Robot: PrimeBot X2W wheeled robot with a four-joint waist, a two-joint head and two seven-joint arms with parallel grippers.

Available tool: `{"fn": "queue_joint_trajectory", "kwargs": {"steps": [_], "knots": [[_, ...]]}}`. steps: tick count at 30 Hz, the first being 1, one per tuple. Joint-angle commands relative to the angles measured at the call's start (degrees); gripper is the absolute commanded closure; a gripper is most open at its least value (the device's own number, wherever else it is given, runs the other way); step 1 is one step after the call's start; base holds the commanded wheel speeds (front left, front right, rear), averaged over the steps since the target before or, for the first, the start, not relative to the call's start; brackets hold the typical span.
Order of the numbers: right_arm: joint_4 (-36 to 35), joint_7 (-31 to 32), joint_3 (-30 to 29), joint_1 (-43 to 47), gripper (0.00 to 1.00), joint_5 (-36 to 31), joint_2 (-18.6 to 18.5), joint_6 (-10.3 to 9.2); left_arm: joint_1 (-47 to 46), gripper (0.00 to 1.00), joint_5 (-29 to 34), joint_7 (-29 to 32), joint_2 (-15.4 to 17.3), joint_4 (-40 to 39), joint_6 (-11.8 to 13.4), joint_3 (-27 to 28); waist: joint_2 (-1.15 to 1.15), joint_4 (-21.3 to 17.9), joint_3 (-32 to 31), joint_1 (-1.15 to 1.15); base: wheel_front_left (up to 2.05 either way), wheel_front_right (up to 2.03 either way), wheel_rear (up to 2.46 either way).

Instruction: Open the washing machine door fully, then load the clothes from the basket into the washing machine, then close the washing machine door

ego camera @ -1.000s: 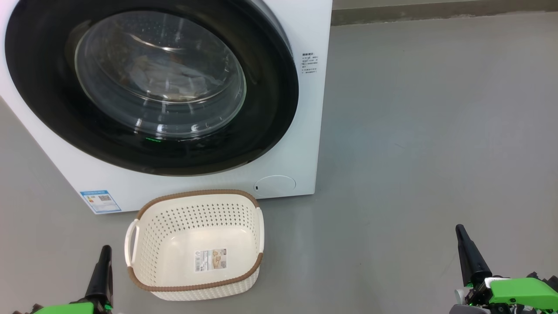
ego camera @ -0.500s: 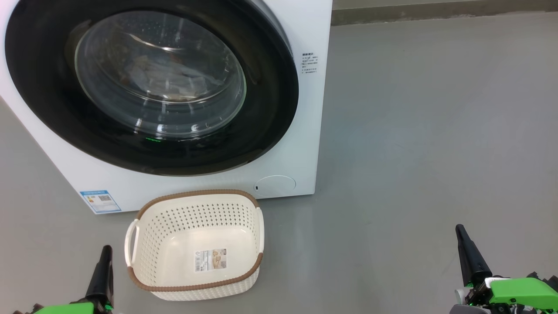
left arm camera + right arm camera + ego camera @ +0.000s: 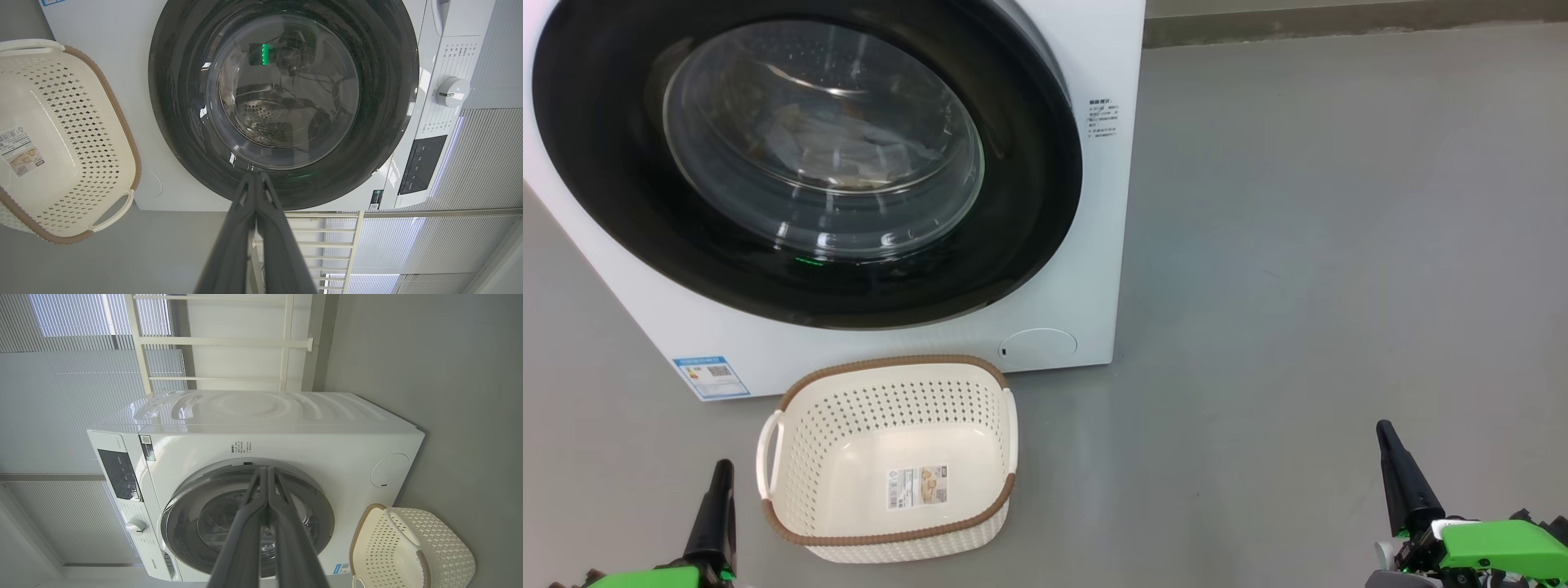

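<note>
The washing machine (image 3: pixel 1094 245) stands white and boxy ahead of me, its door (image 3: pixel 1029 188) closed flat against the front, black ring around clear glass. Behind the glass, pale crumpled clothes (image 3: pixel 833 151) lie in the drum. The cream basket (image 3: pixel 809 441) with the brown rim sits on the floor before the machine, with nothing in it but a label sticker (image 3: pixel 918 486). My left gripper (image 3: pixel 720 467) rests low left of the basket, fingers pressed together and holding nothing, as the left wrist view (image 3: pixel 255 176) confirms. My right gripper (image 3: pixel 1383 426) hangs at the lower right, also shut (image 3: pixel 267 469) on nothing.
Grey floor (image 3: pixel 1298 286) spreads wide to the right of the machine. A round filter cap (image 3: pixel 1037 347) and a blue sticker (image 3: pixel 711 376) sit low on its front. The control panel with a white knob (image 3: pixel 451 92) and a window with blinds (image 3: pixel 61 375) appear in the wrist views.
</note>
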Motion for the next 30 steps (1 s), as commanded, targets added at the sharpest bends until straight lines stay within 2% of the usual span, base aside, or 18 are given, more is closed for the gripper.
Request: {"fn": "queue_joint_trajectory", "kwargs": {"steps": [1, 30], "knots": [[-1.4, 0.3, 1.0, -2.3, 1.0, -0.1, -0.2, -0.06, -2.3, 1.0, 0.0, 0.3, 0.8, -1.1, -0.6, 2.0, 0.0, 0.0, 0.0, 0.0, 0.0, 0.0, 0.0], [-1.4, 0.6, 0.6, -2.3, 1.0, -0.3, 0.0, -0.06, -2.3, 1.0, 0.3, 0.5, 0.6, -1.1, -0.6, 2.3, 0.0, 0.0, 0.0, 0.0, 0.0, 0.0, 0.0]]}}
